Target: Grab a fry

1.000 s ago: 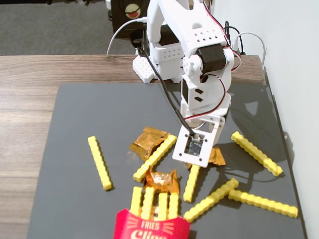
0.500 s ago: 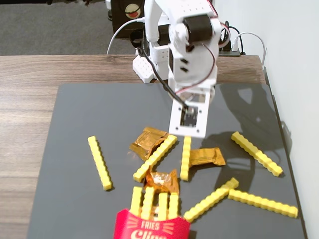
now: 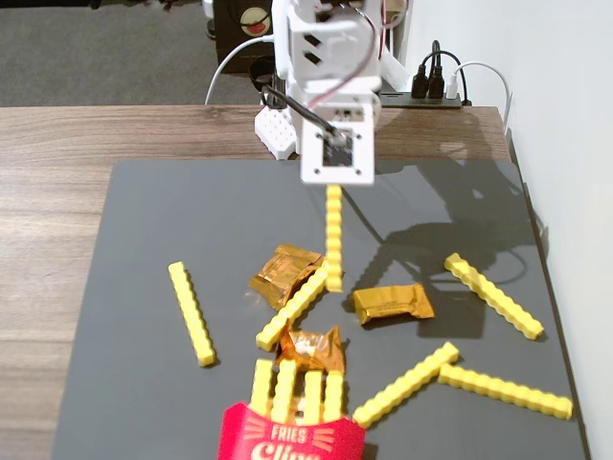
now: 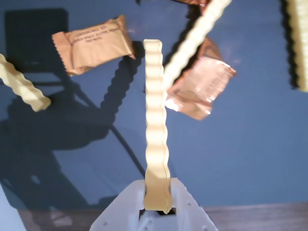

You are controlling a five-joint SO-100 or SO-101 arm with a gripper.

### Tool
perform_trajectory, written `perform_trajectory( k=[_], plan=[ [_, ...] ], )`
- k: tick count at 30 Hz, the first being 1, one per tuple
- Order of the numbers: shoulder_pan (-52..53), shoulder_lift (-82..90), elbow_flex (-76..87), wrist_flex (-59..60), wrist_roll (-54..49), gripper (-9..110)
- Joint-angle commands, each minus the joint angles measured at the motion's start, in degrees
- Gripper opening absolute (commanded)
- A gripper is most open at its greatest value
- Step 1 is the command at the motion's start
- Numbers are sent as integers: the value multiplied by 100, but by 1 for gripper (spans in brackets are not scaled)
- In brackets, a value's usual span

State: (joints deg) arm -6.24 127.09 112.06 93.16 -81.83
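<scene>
My white gripper [image 3: 333,180] is shut on one end of a yellow studded fry [image 3: 333,240] and holds it above the dark mat, with the fry slanting down toward the front. In the wrist view the two white fingers [image 4: 185,202] clamp the fry's near end at the gripper [image 4: 157,195], and the fry [image 4: 155,120] runs straight away from the jaws over the mat. Other fries lie loose: one at the left [image 3: 192,313], one slanted in the middle [image 3: 292,307], one at the right [image 3: 493,295], and two at the lower right [image 3: 406,384].
Three gold foil wrappers [image 3: 393,303] [image 3: 283,273] [image 3: 313,349] lie mid-mat. A red FRIES carton [image 3: 287,439] with several fries in it stands at the front edge. The grey mat [image 3: 153,211] lies on a wood table; a wall and a power strip [image 3: 436,86] are at the back right.
</scene>
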Motion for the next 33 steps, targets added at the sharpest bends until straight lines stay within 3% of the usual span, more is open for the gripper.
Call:
perform_trajectory(
  k=[1,12,33],
  plan=[
    [167,387,-325,158,-202,1],
    [993,800,-896,439,-896,1],
    [1116,809,-967,413,-993,1]
  ],
)
